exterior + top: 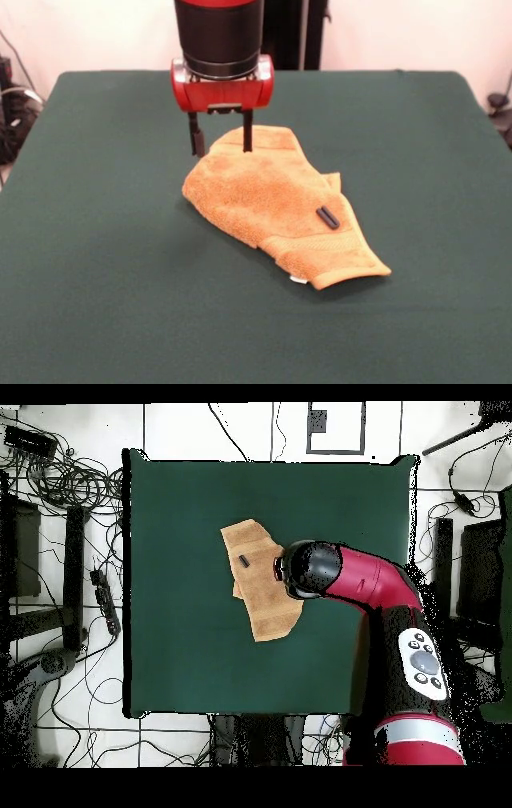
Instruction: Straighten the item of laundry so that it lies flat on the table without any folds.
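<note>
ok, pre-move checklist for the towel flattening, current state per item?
1. Gripper open: ok, jaws stand apart, nothing between them.
2. Gripper over the towel: ok, the tips hang at its far edge in the front view; they do not touch the cloth.
3. Towel flat: not ok, it lies folded over itself, with a crumpled outline in both views.
4. Towel free of loose items: not ok, a small black cylinder rests on it near the ribbed band.
5. Room to spread: ok, the table shows open green cloth on every side of the towel.
6. Fold layout under the arm: cannot tell, the arm hides part of the towel from overhead.
</note>
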